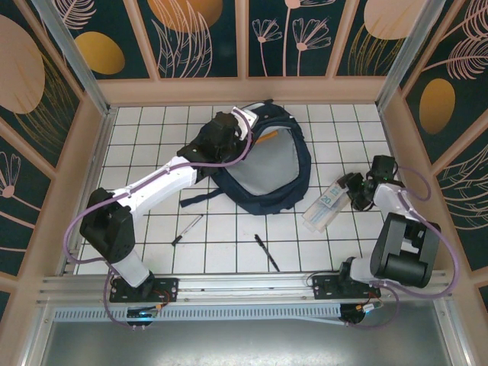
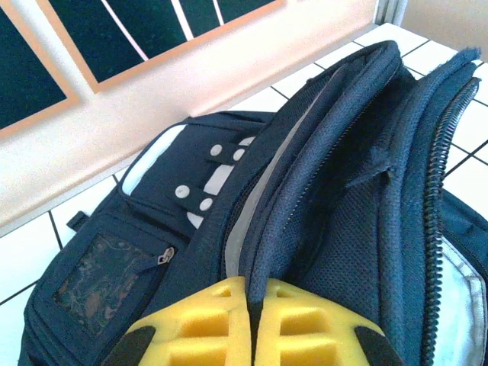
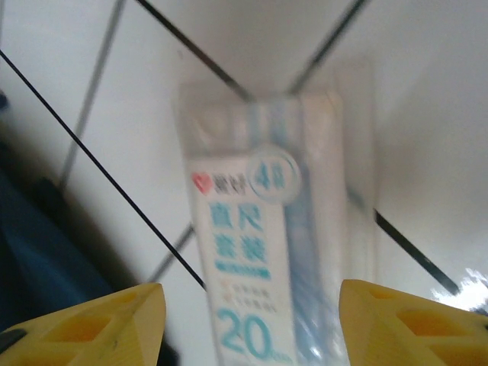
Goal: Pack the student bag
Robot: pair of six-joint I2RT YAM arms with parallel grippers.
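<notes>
Silver pen (image 1: pixel 187 229), black pen (image 1: pixel 267 253) and clear packet (image 1: pixel 326 204), perhaps rulers, lie apart.

The bag (image 1: pixel 263 164) lies mid-table, towards the back, with my left gripper (image 2: pixel 252 320) at its far-left rim. Just right of the bag lies a ruler pack (image 1: pixel 326 206), between the jaws of my right gripper (image 3: pixel 248 305). In front of the bag lie a left pen (image 1: pixel 187 229) and a right pen (image 1: pixel 267 252).

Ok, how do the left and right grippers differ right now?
The left gripper is shut, pinching the opening rim of the student bag; the right gripper is open, its fingers either side of a clear ruler pack. The left gripper sits at the bag's far left; the right gripper at the pack's far right end. Both have yellow fingers.
</notes>
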